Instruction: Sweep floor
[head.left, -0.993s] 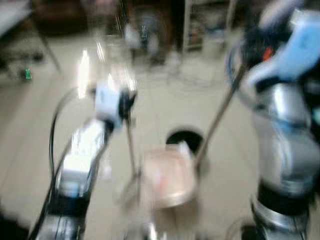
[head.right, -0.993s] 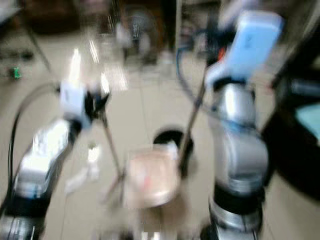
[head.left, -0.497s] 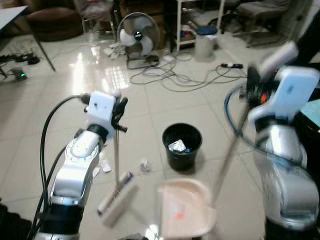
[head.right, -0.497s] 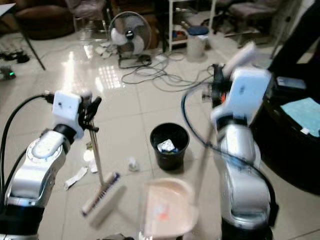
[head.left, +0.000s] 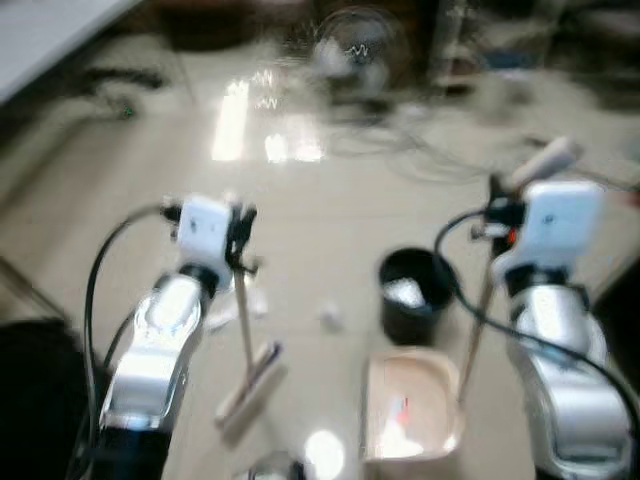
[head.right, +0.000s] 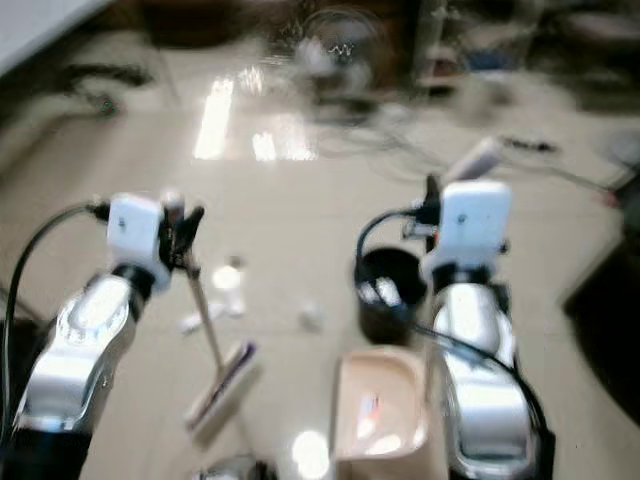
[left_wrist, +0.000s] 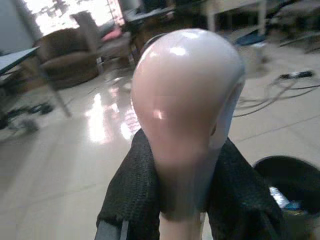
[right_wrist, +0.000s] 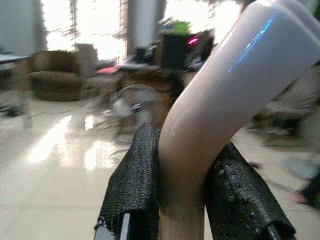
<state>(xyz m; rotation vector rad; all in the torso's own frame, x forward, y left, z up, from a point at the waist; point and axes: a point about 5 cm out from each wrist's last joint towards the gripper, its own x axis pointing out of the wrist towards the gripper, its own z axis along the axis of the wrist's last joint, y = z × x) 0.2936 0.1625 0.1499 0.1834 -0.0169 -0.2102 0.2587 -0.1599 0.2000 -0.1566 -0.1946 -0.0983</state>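
Head views blurred. Left gripper (left_wrist: 182, 200) is pinched on the top of the broom handle (left_wrist: 182, 100), both black fingers (left_wrist: 131, 195) pressed against the pink knob. The broom (head.left: 250, 375) stands tilted, brush head on the floor (head.left: 320, 230) just left of the dustpan (head.left: 410, 405). Right gripper (right_wrist: 182, 200) is pinched on the bent dustpan handle (right_wrist: 225, 95); the pan rests on the floor in front of the robot, with something red inside. A black bin (head.left: 412, 295) sits just behind the pan, holding pale trash. 2 or 3 scraps of litter (head.left: 330, 317) lie on the floor between broom and bin.
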